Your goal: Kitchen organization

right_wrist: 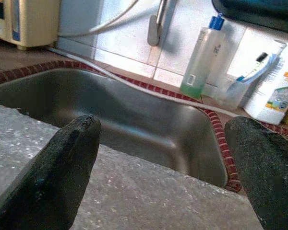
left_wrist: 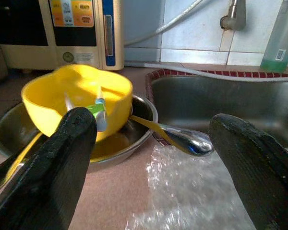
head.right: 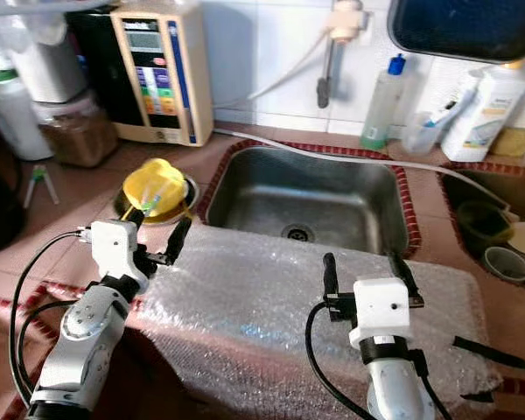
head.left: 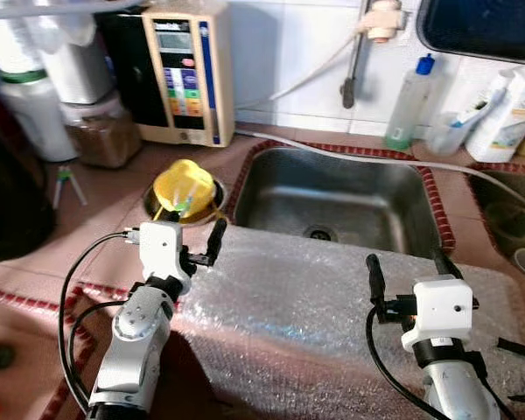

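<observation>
The near part of the sink (head.left: 332, 197) is lying hidden under the bubble wrap (head.left: 332, 306) draped over the worktop's (head.left: 105, 192) front edge. The yellow bowl (head.left: 185, 185) is covering most of the steel bowl (head.left: 212, 203) beneath it. A dark tray (head.left: 481, 26) is being cut off at the top edge. The labels on the bottles (head.left: 409, 103) are showing too small to read.

No lettering resolves into words. The cream appliance (head.left: 182, 74) beyond the left gripper (head.left: 197, 246) carries a display and coloured button labels (all too blurred to read). The white bottle (head.left: 506, 115) beyond the right gripper (head.left: 409, 269) has a printed label, equally illegible.
</observation>
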